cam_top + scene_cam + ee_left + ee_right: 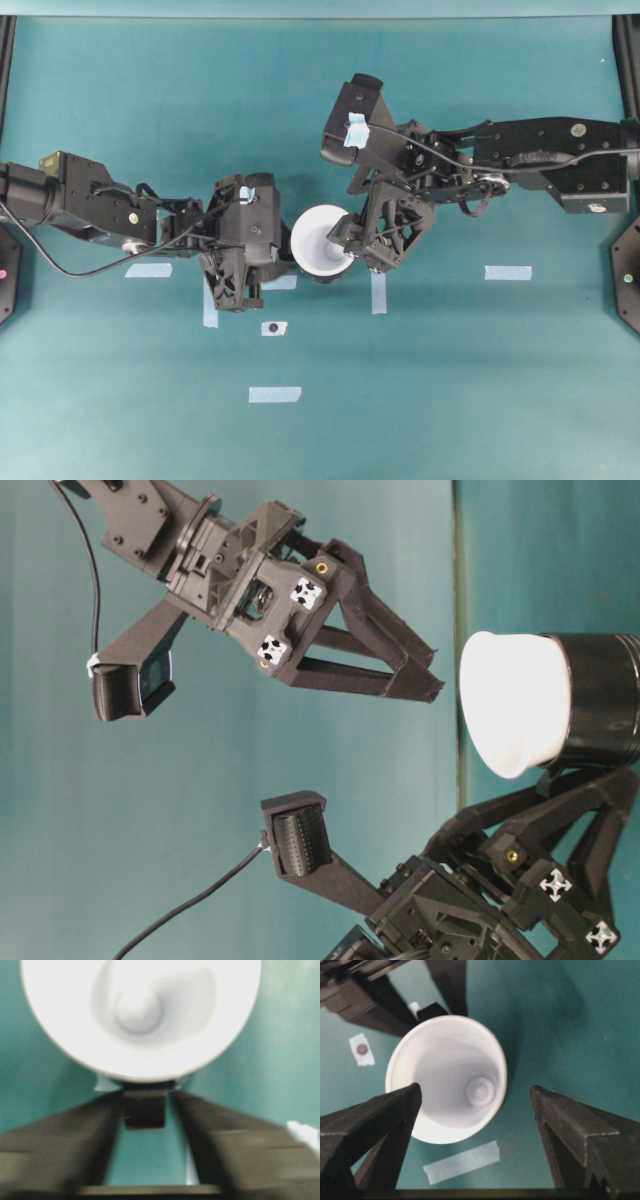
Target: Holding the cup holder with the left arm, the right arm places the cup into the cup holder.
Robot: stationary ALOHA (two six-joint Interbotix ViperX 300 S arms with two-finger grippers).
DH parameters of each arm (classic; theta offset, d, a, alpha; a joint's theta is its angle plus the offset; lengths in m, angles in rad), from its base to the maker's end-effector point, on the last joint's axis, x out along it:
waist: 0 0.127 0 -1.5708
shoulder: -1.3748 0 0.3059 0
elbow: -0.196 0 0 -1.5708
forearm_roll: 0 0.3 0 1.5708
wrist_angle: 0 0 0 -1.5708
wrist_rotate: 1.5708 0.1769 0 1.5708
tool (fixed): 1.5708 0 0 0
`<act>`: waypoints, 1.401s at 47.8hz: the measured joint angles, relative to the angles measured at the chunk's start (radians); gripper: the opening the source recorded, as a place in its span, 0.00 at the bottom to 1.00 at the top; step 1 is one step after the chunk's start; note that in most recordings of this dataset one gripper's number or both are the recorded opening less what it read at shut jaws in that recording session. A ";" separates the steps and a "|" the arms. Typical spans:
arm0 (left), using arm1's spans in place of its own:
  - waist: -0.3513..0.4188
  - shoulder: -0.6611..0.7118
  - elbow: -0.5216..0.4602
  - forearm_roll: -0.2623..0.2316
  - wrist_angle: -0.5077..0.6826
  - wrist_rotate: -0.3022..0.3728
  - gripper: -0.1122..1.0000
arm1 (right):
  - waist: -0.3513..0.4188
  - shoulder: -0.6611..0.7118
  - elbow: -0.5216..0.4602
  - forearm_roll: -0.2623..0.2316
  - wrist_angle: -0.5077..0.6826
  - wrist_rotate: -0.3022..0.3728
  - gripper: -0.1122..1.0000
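Note:
The white cup sits inside the black cup holder, with its wide rim sticking out. My left gripper is shut on the cup holder. In the left wrist view its fingers flank the stubby handle under the cup. My right gripper is open and empty beside the cup's rim. In the right wrist view its fingers stand wide apart, the left fingertip overlapping the cup, not closed on it. The table-level view shows the right gripper apart from the cup.
Pale tape strips lie on the teal table: one near each side, one at the front and one below the right gripper. A small patch with a dark dot lies in front of the left gripper.

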 measured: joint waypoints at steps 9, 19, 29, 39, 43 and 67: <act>0.000 -0.003 0.000 0.000 0.000 0.002 0.89 | 0.000 0.000 0.002 0.000 -0.002 0.000 0.93; 0.000 -0.008 0.000 0.000 0.005 0.003 0.88 | 0.000 0.000 0.005 0.000 -0.002 0.000 0.93; 0.000 -0.008 0.000 0.000 0.020 0.002 0.88 | 0.000 0.000 0.005 0.000 -0.005 0.000 0.93; 0.000 -0.011 -0.002 0.002 0.023 0.002 0.88 | 0.000 0.000 0.005 0.000 -0.009 0.000 0.93; 0.000 -0.011 -0.002 0.000 0.023 0.002 0.88 | 0.000 0.000 0.006 0.000 -0.011 0.000 0.93; 0.000 -0.011 -0.002 0.000 0.023 0.002 0.88 | 0.000 0.000 0.006 0.000 -0.012 0.000 0.93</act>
